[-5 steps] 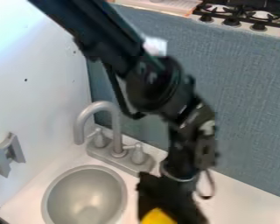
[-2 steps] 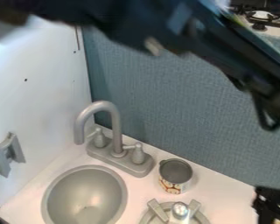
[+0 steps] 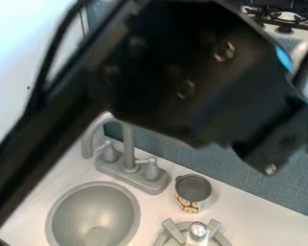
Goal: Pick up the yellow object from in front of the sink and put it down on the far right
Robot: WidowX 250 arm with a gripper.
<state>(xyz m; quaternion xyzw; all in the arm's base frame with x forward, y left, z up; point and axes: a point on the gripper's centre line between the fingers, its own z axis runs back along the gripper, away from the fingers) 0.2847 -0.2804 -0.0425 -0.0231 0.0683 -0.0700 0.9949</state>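
"White bench (image 3: 256, 215), blue-gray panel (image 3: 256, 185) behind. How's the cup (image 3: 193, 188)?"

"Upright, gray, open-topped, with a red-and-yellow pattern low on its side. It's on the bench, right of the faucet (image 3: 129, 144)."

"Edges and room?"

"The back edge runs close behind it, a knobbed round piece (image 3: 198, 232) sits just in front, and white surface separates it from the sink (image 3: 92, 214)."

"Jaws?"

"Can't tell how they stand."

The big black arm (image 3: 182, 81) blocks the way up high. The round sink (image 3: 92, 209) is open on top, but the tall, bent faucet (image 3: 129, 149) stands behind it. Only a little gap sits between the cup (image 3: 194, 189) and the round metal thing (image 3: 198, 232). The white counter (image 3: 263, 216) has more room to their right.
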